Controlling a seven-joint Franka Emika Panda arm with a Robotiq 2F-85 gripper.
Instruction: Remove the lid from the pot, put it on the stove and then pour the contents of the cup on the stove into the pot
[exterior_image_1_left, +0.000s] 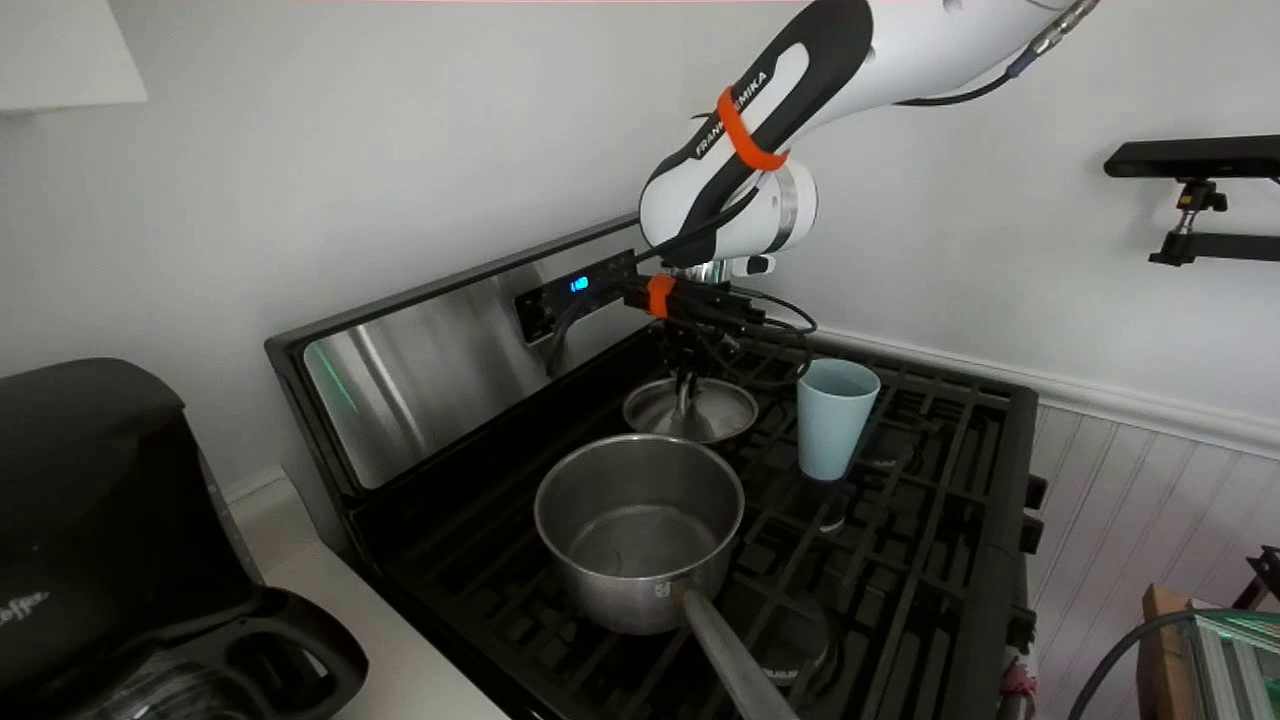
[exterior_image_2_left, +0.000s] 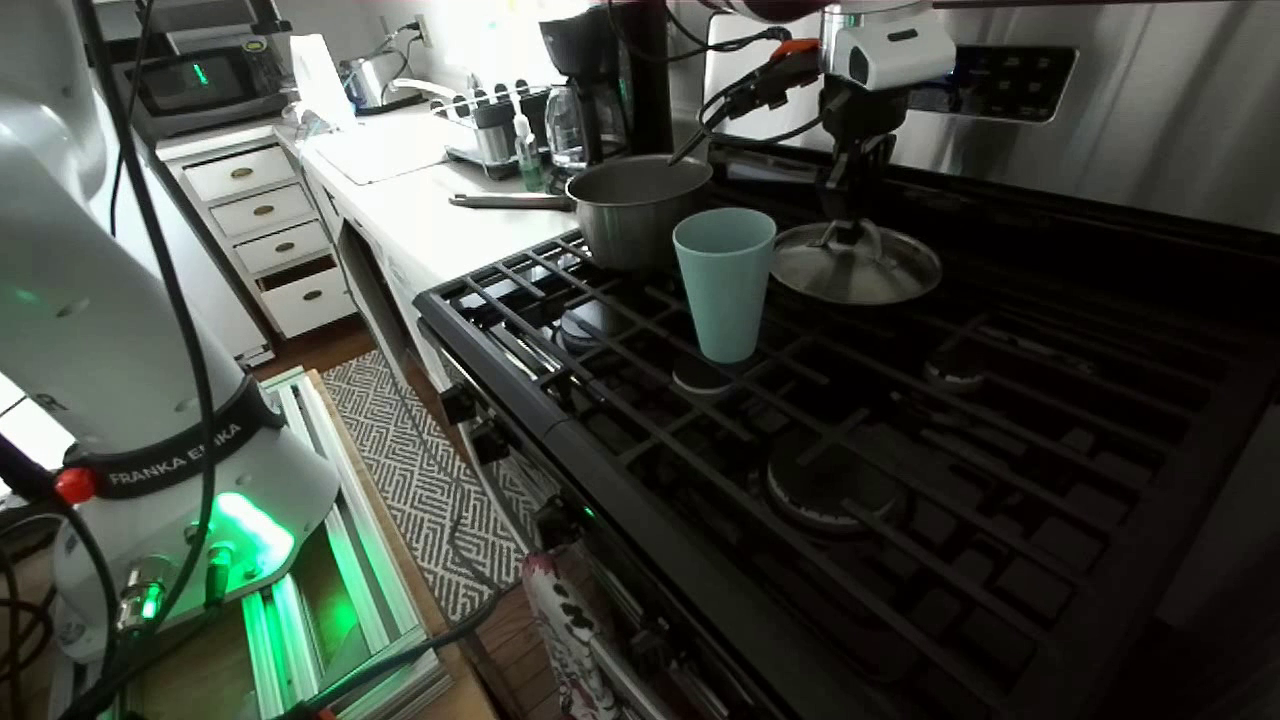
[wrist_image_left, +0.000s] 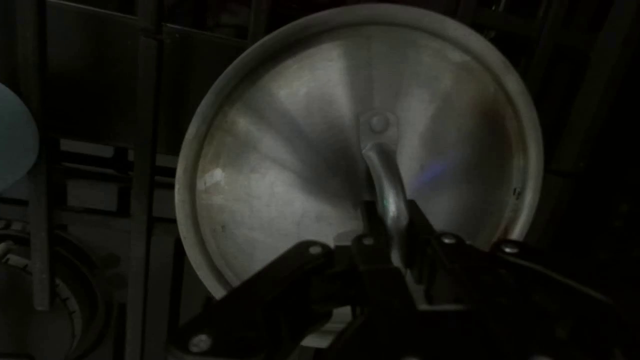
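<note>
The end effector (wrist_image_left: 391, 212) pinches the lid (wrist_image_left: 320, 145) by its handle (wrist_image_left: 389, 180) at the rear of the stove (exterior_image_2_left: 950, 480) — whether the lid rests there or hangs just above, I cannot tell. The cup (exterior_image_1_left: 835, 420) stands near, long axis upright, towards the stove's front — so once the handle is released, the next reach likely runs that way, before pouring into the uncovered pot (exterior_image_2_left: 640, 215).

Uncovered steel pot (exterior_image_1_left: 640, 600) and upright pale-blue cup (exterior_image_1_left: 835, 425) on black stove (exterior_image_1_left: 925, 545), handle-up lid (wrist_image_left: 280, 185) nearby
</note>
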